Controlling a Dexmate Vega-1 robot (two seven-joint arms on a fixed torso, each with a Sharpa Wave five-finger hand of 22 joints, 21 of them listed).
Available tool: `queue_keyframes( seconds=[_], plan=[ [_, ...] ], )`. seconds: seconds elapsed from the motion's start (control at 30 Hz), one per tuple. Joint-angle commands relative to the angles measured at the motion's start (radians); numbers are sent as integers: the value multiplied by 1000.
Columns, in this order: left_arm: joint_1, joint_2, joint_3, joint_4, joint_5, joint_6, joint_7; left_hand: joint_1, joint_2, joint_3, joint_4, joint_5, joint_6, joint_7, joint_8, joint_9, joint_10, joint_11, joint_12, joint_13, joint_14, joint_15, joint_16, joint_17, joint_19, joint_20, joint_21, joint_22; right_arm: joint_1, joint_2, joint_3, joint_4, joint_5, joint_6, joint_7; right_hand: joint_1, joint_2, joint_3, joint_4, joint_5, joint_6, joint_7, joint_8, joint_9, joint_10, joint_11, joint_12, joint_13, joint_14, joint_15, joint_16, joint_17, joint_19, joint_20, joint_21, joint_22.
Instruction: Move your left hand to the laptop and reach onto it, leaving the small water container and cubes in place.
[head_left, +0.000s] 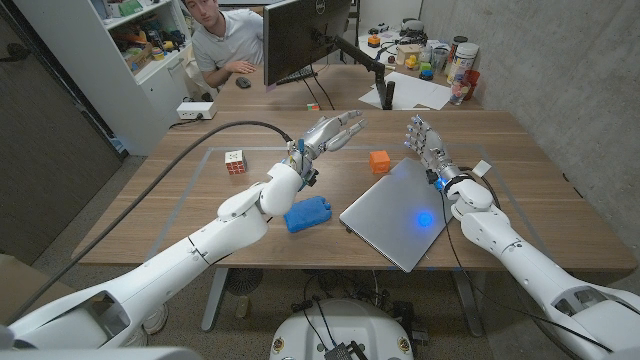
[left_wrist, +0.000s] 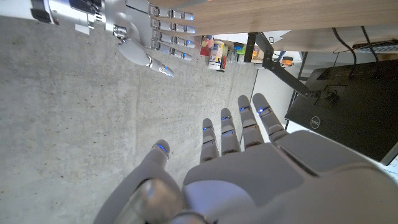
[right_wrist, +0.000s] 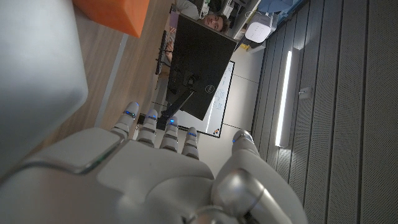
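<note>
So the left hand is up in the air over the middle of the table, fingers spread and straight, holding nothing. It's pointed toward the far side and sits a bit short of the laptop, which lies closed near the front edge, right of center, with a blue glow on its lid. My guess is the hand rides high so it can swing across without clipping the other stuff.

The blue water container lies just beside the laptop's left corner, right under the left forearm, so that's the thing most likely to get bumped. The orange cube sits just past the laptop's far corner, and a multicolored cube is well off toward the table's left side.

The right hand is also loose and empty, fingers up, standing by the laptop's far right edge, probably just parked out of the way.

Hard to tell: how high the left hand actually is above the wood, and part of the container is covered by the arm. A person sits behind the table by a monitor.
</note>
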Motion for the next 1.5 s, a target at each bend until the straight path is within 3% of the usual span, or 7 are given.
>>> queue_keyframes(
  seconds=[0.03,0.6,0.9,1.13,1.5],
  plan=[
    [-42,-43,121,-27,510,176,-178,0,16,8,1,7,7,1,7,2,7,2,3,5,-1,6,5,5,0,8,4,4,-22,-24,10,-50,2,-2,-7,1,-6,8,-4,6,6,0,8,6,5,5,5,2,-4,8,5,4,-8,9,-2,3],
    [-89,-118,213,152,543,134,-301,0,16,8,1,7,7,1,7,2,7,2,3,5,-1,6,5,5,0,8,4,4,-34,-48,13,-91,-4,-18,-15,0,-7,9,-4,6,6,0,7,6,5,0,5,2,-3,8,5,4,-8,9,-4,3],
    [-119,-155,276,289,580,18,-222,0,16,8,1,7,7,1,7,2,7,2,3,5,-1,6,5,5,0,8,4,4,-40,-56,17,-103,0,-23,-15,-1,-7,8,-5,6,6,0,7,6,7,2,5,2,-4,8,5,4,-8,9,-4,3],
    [-123,-166,303,343,655,-22,-115,0,16,8,1,7,7,1,7,2,7,2,3,5,-1,6,5,5,0,8,4,4,-45,-64,22,-108,4,-28,-14,-2,-8,8,-5,6,8,2,7,6,15,3,8,2,-3,7,5,4,-7,9,-5,4],
    [-133,-189,322,374,688,-3,-141,0,16,8,1,7,7,1,7,2,7,2,3,5,-1,6,5,5,0,8,4,4,-34,-54,18,-90,8,-24,-1,-4,-9,7,-5,6,9,3,7,6,18,2,9,2,-1,6,6,4,-7,9,-6,4]
  ],
)
